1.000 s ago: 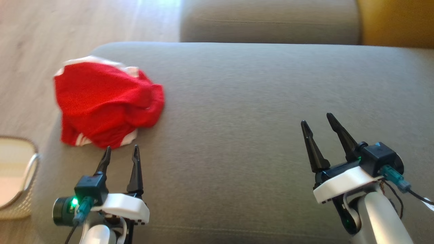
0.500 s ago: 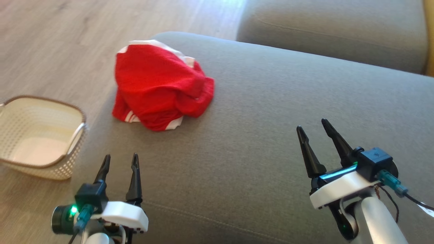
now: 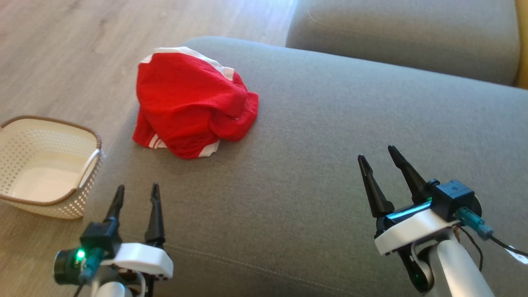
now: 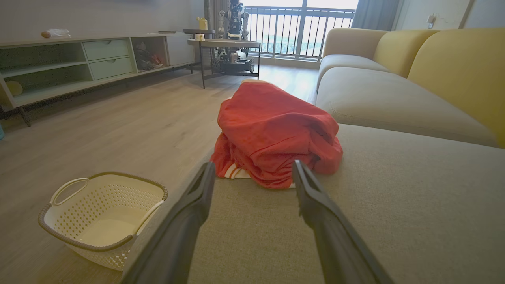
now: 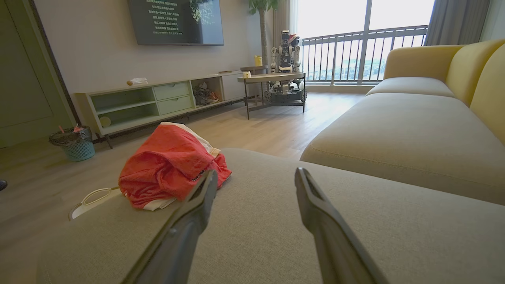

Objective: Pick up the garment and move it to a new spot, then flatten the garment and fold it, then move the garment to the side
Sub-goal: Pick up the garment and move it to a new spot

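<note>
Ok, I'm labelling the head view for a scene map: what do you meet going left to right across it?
First the white basket on the floor → red garment on the grey sofa cushion → right hand, open. The left hand straddles basket and garment, so it is left out.

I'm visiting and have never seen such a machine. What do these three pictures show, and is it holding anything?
It is a robot with two arms. One picture looks down from its head; the other two look along each arm's dark fingers. The left gripper and right gripper stand open, holding nothing. A crumpled red garment lies on the grey sofa cushion, ahead of the left gripper. A pale basket stands on the floor beside it.
</note>
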Robot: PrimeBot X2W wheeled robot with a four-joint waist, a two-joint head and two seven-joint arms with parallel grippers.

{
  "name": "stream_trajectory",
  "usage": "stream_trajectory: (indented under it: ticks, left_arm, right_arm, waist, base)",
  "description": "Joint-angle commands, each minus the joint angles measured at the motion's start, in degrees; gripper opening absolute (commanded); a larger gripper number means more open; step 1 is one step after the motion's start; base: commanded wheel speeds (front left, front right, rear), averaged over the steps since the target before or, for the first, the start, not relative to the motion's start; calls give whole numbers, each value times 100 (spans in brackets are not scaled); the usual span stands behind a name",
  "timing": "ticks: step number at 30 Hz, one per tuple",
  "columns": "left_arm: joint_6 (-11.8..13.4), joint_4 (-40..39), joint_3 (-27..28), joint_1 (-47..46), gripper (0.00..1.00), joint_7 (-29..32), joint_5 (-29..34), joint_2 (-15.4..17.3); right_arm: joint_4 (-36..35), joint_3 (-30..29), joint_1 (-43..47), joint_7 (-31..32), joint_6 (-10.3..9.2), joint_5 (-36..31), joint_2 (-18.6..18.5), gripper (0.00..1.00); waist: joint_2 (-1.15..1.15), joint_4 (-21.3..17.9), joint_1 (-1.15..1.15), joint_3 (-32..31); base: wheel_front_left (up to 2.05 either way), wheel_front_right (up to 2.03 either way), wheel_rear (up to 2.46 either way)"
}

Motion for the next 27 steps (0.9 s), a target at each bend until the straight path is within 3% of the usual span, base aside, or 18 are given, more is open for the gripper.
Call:
stream_trajectory:
  ticks: [1, 6, 16, 21, 27]
  left_arm:
    - [-20, -211, 268, -193, 100, -71, 7, 18]
    - [-103, -250, 624, -438, 100, -71, -178, 142]
    - [-487, 197, 1265, -1668, 100, -69, -514, 803]
    - [-785, 1053, 1314, -2790, 100, 381, -869, 1255]
    - [-945, 2240, 1106, -4071, 100, 1130, -1215, 1676]
  right_arm:
    - [-207, 131, -215, -54, -1, -23, -40, 100]
    - [-354, 116, -375, -53, -1, -164, -40, 100]
    - [-1098, -26, -728, 262, -1, -614, -40, 100]
    - [-1554, -140, -872, 468, -1, -771, -40, 100]
    - [-1892, -107, -962, 638, -1, -921, -40, 100]
  waist:
    - [0, -112, 0, 119]
    - [0, -401, 0, 524]
    - [0, -910, 0, 1529]
    - [0, -1032, 0, 1963]
    - [0, -1140, 0, 2340]
  base:
    - [0, 0, 0]
    - [0, 0, 0]
    - [0, 0, 0]
    - [0, 0, 0]
    - [0, 0, 0]
